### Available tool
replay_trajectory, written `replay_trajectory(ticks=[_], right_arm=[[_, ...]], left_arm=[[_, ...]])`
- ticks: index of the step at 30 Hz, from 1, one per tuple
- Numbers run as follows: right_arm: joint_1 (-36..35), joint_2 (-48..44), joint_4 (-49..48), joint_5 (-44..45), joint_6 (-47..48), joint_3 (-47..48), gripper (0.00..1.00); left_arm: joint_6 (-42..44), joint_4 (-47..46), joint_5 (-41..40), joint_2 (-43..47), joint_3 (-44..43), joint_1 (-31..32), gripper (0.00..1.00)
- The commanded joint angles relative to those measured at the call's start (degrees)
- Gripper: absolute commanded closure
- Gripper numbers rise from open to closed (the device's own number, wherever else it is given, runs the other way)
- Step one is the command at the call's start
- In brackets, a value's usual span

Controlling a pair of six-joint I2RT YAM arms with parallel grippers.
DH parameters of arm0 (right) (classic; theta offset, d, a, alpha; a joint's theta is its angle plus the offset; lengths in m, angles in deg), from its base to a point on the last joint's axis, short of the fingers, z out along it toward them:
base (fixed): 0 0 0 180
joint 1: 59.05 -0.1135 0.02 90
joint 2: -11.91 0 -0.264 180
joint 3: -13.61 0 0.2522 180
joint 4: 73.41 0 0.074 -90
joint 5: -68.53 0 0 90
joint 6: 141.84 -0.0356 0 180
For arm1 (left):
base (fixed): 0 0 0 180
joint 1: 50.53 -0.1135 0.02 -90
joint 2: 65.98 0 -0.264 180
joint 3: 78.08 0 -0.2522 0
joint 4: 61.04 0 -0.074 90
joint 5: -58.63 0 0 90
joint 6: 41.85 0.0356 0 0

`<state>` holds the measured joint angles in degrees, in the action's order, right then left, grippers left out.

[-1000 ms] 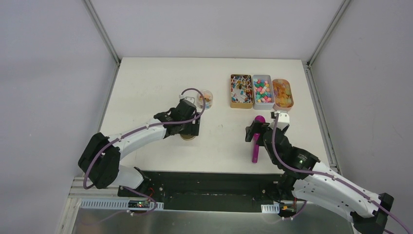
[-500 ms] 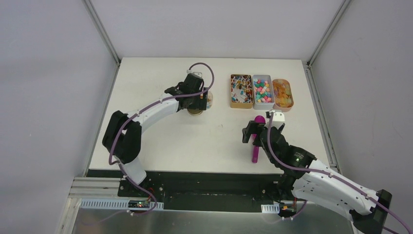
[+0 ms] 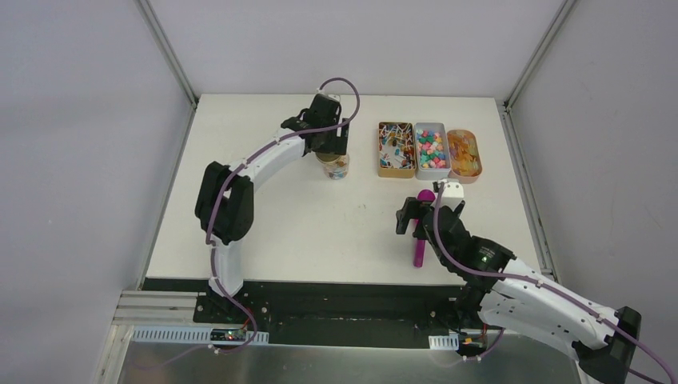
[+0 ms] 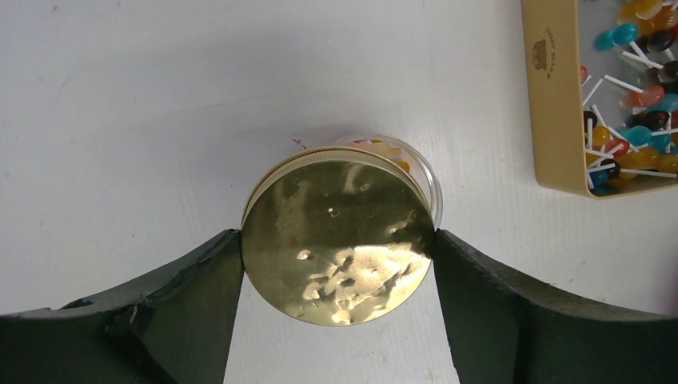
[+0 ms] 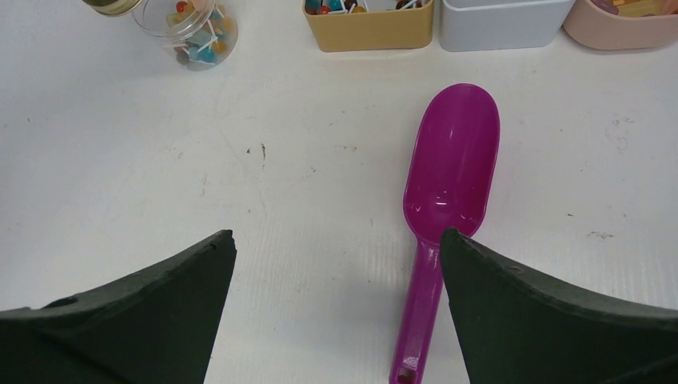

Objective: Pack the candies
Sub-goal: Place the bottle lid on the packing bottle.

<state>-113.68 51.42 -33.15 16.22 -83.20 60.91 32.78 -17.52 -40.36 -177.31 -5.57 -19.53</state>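
The candies lie in three trays at the far right: mixed lollipops in a tan tray (image 3: pixel 396 150), pastel pieces in a grey tray (image 3: pixel 431 150), amber ones in a pink tray (image 3: pixel 464 154). A small clear jar (image 3: pixel 337 167) holds a few candies (image 5: pixel 196 36). My left gripper (image 3: pixel 326 142) is shut on the round gold lid (image 4: pixel 340 236) and holds it just above the jar, whose rim (image 4: pixel 428 180) shows behind the lid. My right gripper (image 5: pixel 336 236) is open and empty, well above the table, with the magenta scoop (image 5: pixel 450 172) by its right finger.
The scoop (image 3: pixel 420 232) lies flat on the white table, bowl toward the trays, handle toward me. The tan tray's corner (image 4: pixel 560 104) sits close to the right of the jar. The table's far edge and side walls frame the area.
My left arm has carried the gold lid from the middle of the table away from me to above the jar. My right gripper has drifted slightly left and stays open over the scoop.
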Motion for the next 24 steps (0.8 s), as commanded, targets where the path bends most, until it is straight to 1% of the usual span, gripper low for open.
replay_trajectory(ticks=[1,8,16,24], right_arm=[[-0.24,0.71,-1.73,0.58,0.52,3.0,0.0],[-0.24,0.9,-1.71,1.25,0.82,3.33,0.0],[-0.21,1.71,-2.5,1.13,0.77,3.6,0.0],[-0.22,1.71,-2.82,1.23,0.83,3.36,0.0]], left_arm=[[1.87,1.64,1.14,-2.84,-4.9,-0.57,0.27],[2.58,2.97,1.58,-6.06,-7.71,-0.68,0.25],[3.21,3.2,2.92,-7.8,-8.97,-0.68,0.21],[3.36,3.2,5.01,-7.47,-9.53,-0.68,0.12]])
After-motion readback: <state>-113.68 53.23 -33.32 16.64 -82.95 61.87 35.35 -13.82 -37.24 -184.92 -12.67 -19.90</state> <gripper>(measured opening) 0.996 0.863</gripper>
